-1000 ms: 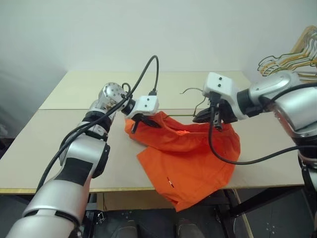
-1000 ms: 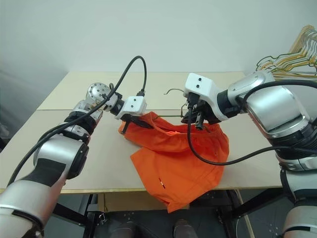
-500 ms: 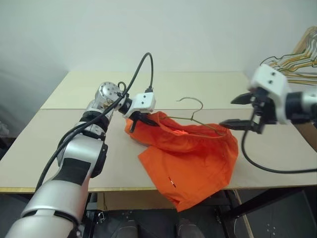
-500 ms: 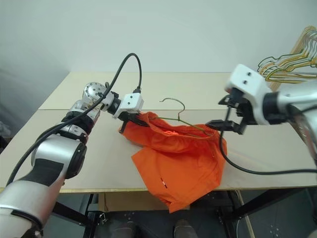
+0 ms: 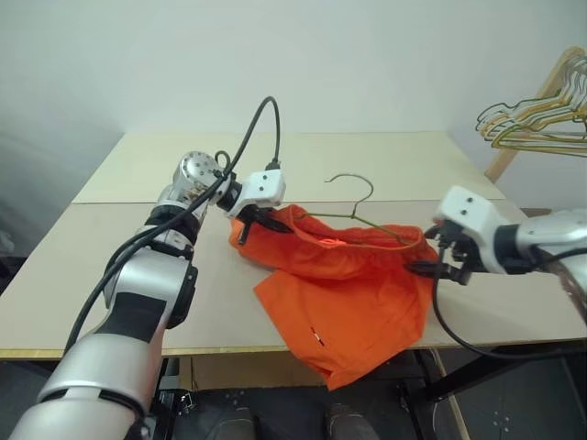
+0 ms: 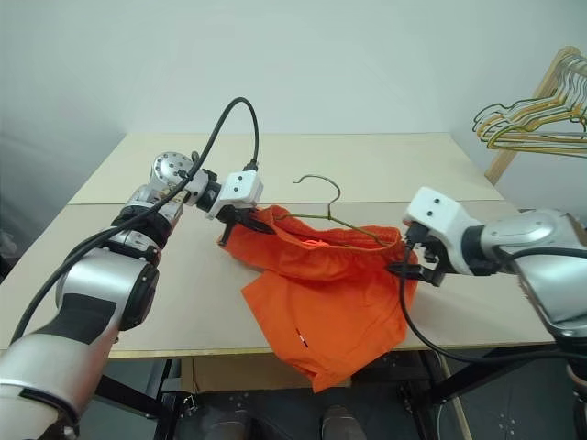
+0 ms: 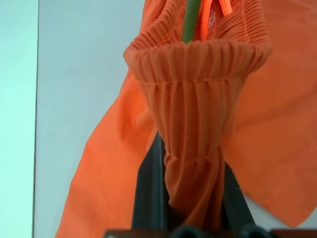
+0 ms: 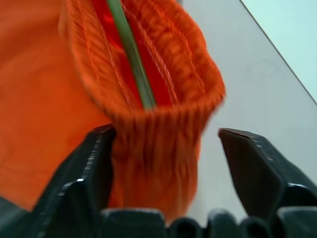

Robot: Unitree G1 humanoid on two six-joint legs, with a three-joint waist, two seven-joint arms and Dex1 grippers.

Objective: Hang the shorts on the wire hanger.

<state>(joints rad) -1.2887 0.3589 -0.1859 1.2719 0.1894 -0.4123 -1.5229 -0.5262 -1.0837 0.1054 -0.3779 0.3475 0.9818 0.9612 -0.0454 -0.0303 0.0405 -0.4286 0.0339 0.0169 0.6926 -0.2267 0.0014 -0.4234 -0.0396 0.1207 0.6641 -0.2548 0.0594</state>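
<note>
Shorts (image 5: 344, 293): wire hanger (image 5: 353, 213) inside waistband; left gripper (image 5: 260, 223) pinches one end; right gripper (image 8: 166, 168) fingers spread around other.

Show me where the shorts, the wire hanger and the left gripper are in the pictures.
shorts (image 5: 353, 298), left eye view, flat orange leg fabric.
wire hanger (image 5: 353, 180), left eye view, top of hook.
left gripper (image 5: 246, 232), left eye view, fingertips at waistband.

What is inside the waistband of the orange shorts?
The wire hanger runs inside the waistband of the shorts; its hook and some green wire show above the fabric. Its lower part is covered by fabric.
</note>
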